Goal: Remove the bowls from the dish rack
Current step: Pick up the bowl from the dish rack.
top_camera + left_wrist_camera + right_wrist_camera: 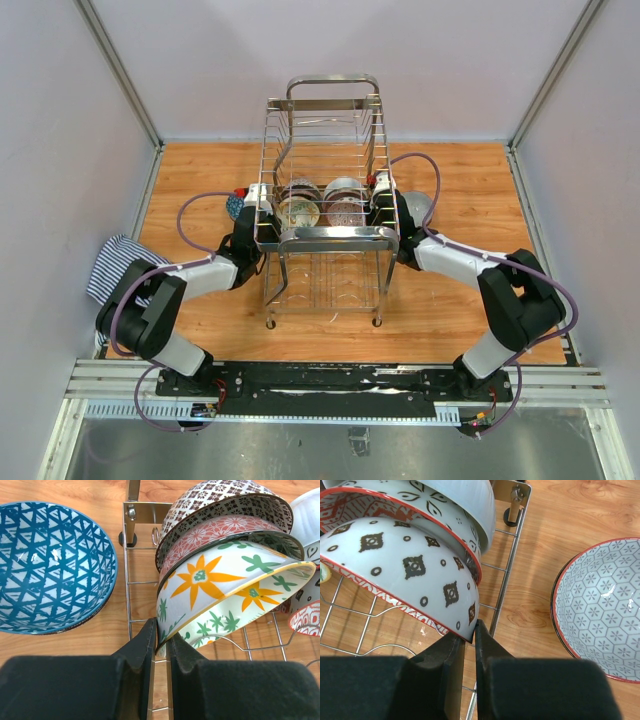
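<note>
Left gripper (161, 642) is clamped on the flowered bowl (220, 595) at its rim, lower centre; right gripper (471, 636) likewise on the diamond-patterned bowl (405, 565). Ceramic is judged stiff, slippery, fragile.

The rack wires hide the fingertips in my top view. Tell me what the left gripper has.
Observer: The left gripper is shut on the rim of the flower-patterned bowl, nearest in its row.
Operator: Now the right side.
Observer: The right gripper pinches the rim of the white bowl with dark diamond marks.
Operator: Describe the bowls already out.
Observer: A blue triangle-patterned bowl sits left of the dish rack, a red-rimmed hexagon-patterned bowl right of it.
</note>
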Robot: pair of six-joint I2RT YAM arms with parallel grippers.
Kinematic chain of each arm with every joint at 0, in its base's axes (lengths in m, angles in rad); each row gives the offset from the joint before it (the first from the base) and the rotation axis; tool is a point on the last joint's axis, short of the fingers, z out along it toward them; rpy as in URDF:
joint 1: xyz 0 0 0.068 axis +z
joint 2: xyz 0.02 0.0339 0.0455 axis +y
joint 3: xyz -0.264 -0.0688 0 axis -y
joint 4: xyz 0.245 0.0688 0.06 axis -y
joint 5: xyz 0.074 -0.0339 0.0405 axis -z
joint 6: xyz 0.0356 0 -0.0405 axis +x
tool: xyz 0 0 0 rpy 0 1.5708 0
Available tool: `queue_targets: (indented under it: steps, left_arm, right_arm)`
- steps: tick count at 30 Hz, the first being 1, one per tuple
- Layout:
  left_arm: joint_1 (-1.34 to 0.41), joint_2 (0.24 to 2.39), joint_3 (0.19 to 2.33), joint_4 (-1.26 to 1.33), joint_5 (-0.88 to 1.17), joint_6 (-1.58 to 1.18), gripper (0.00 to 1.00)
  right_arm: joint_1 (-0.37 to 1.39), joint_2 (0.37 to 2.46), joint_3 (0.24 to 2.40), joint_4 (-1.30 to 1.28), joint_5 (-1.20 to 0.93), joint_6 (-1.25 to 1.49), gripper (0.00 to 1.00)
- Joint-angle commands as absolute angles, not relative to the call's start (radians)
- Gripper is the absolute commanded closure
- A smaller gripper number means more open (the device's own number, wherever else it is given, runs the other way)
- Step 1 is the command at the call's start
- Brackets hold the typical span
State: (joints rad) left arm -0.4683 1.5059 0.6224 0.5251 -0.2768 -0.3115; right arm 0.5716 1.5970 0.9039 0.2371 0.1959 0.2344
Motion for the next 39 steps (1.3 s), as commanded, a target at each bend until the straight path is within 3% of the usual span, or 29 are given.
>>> queue_targets:
  steps: [1, 39]
  left_arm:
    - [-0.476, 1.456, 0.636, 0.623, -0.274, -0.333, 1.00]
    - [-0.502, 1.593, 0.597, 0.911, -0.273, -0.211, 0.99]
  right_arm:
    - [0.588, 1.531, 0.916, 0.317, 0.224, 0.271, 0.99]
    - [0.587, 1.667, 0.787, 0.754, 0.246, 0.227, 0.99]
